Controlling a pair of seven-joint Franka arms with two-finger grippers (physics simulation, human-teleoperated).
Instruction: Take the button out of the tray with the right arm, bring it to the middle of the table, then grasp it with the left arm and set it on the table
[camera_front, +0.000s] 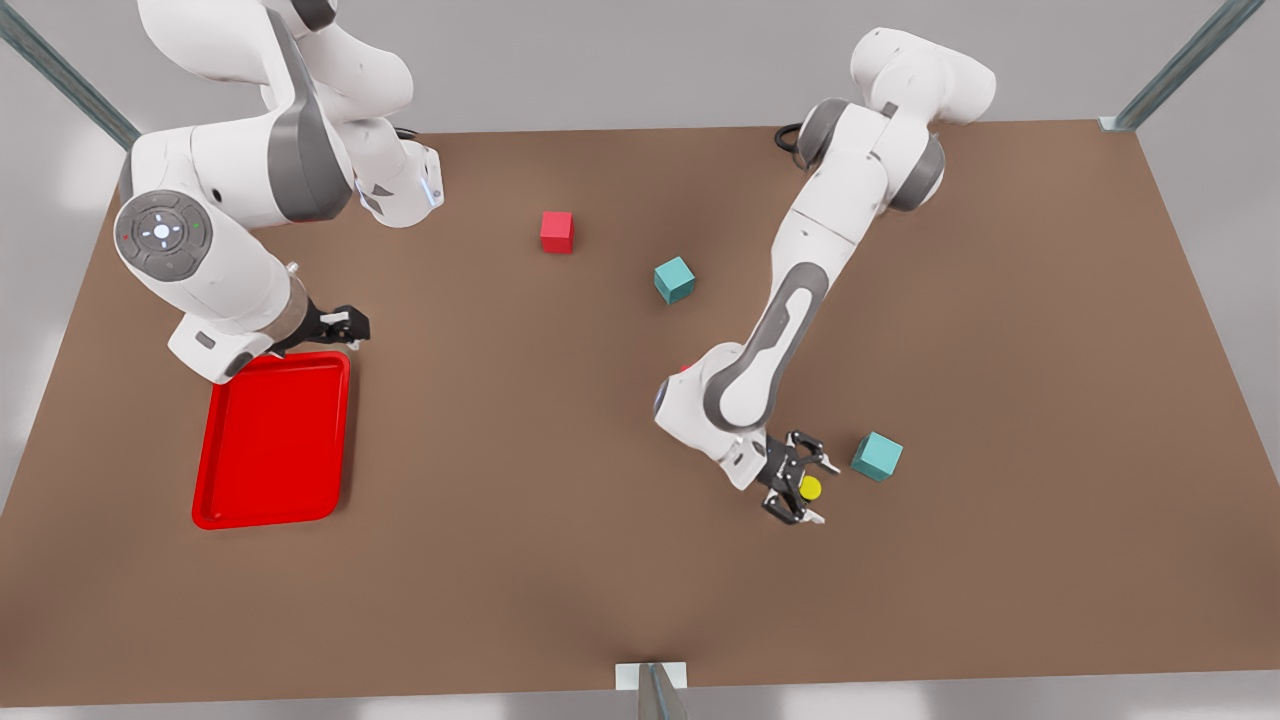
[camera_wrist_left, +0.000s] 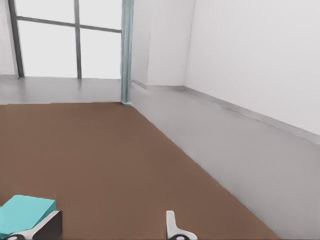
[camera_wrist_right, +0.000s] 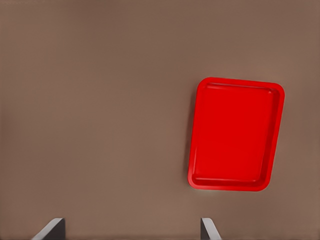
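While the button (camera_front: 810, 488) sits between the spread fingers of the left hand (camera_front: 806, 487), I cannot tell if they touch it. A teal cube (camera_front: 877, 456) lies just beside it on the counter (camera_front: 520, 560). Well apart from the button, the right hand (camera_front: 348, 322) hangs wide open and empty by the tray (camera_front: 272, 442).

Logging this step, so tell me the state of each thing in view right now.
button: out of the tray, between the left gripper's fingers.
tray: empty, flat on the table.
left gripper: open around the button.
right gripper: open, empty, beside the tray.
teal cube: beside the left gripper.
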